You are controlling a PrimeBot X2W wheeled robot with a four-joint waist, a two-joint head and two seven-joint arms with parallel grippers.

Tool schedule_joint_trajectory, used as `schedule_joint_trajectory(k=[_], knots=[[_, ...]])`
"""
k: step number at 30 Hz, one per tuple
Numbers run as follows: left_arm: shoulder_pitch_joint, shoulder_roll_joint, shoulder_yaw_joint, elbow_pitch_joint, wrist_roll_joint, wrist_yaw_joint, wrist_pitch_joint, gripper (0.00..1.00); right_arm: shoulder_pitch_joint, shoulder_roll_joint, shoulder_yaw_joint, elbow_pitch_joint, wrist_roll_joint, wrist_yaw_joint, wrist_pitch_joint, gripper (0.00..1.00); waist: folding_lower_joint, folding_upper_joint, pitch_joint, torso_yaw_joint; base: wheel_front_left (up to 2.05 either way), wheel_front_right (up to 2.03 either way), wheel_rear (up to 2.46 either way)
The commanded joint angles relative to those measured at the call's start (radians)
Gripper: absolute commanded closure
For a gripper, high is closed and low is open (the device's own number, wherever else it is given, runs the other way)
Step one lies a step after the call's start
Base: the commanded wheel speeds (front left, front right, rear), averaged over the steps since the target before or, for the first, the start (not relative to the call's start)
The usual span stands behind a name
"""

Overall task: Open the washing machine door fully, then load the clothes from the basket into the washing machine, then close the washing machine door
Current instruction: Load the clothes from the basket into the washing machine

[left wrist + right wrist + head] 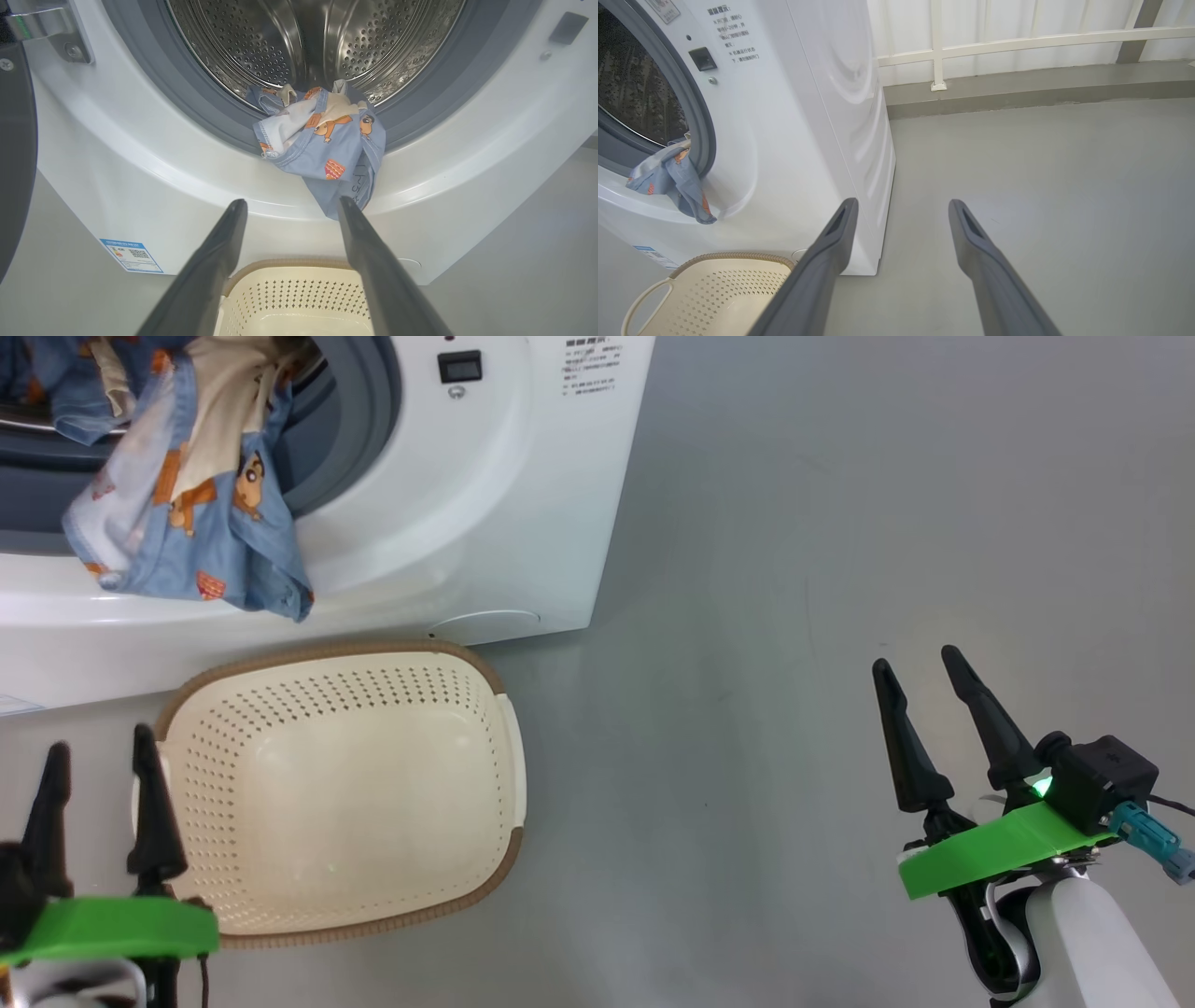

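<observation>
Head view: I see the big white front-loading washing machine (pixel 485 523) on the grey floor (pixel 840 569). The light blue cartoon-printed clothes (pixel 196 513) hang over the lower lip of its mouth. The cream perforated plastic basket with a brown woven-look rim (pixel 327 651) stands just before the machine, beneath the clothes. My left claw (pixel 100 739) is at the basket's left edge and my right claw (pixel 915 658) is well apart over floor. Both are released, fingers spread.

Left wrist view: the clothes lie ahead of the left claw, apart from it. They drape across the grey-blue rubber ring (pixel 187 93) before the steel perforated drum (pixel 317 37). The glossy black door (pixel 14 154) stands swung aside at the left edge.

Right wrist view: the machine's corner and a white railing (pixel 1017 42) lie ahead, with the clothes far left.
</observation>
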Motion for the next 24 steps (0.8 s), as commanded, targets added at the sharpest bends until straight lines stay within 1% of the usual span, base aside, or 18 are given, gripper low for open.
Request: schedule_joint_trajectory(k=[1,6,12,17,24], knots=[[0.03,0.011,0.046,-0.042,0.012,-0.001,-0.006,0.0,0.024,-0.011,0.019,-0.019,-0.004,0.002,-0.005,0.0,0.0,-0.0001,-0.005,0.002,0.0,0.0,0.0],[0.076,-0.015,0.071,-0.08,0.016,-0.001,-0.006,0.0,0.028,-0.015,0.021,-0.017,-0.002,0.002,-0.005,0.0,0.0,-0.0001,-0.014,0.006,0.0,0.0,0.0],[0.083,-0.026,0.075,-0.092,0.022,-0.002,-0.006,0.0,0.025,-0.017,0.023,-0.017,0.0,0.002,-0.005,0.0,0.0,-0.0001,-0.013,0.008,0.0,0.0,0.0],[0.069,-0.024,0.076,-0.088,0.02,-0.002,-0.006,0.0,0.02,-0.015,0.021,-0.018,-0.001,0.002,-0.005,0.0,0.0,-0.0001,-0.007,0.007,0.0,0.0,0.0],[0.006,-0.001,0.055,-0.032,-0.004,-0.002,-0.006,0.0,0.001,-0.008,0.018,-0.022,-0.001,0.002,-0.005,0.0,0.0,-0.0001,0.02,0.002,0.0,0.0,0.0]])
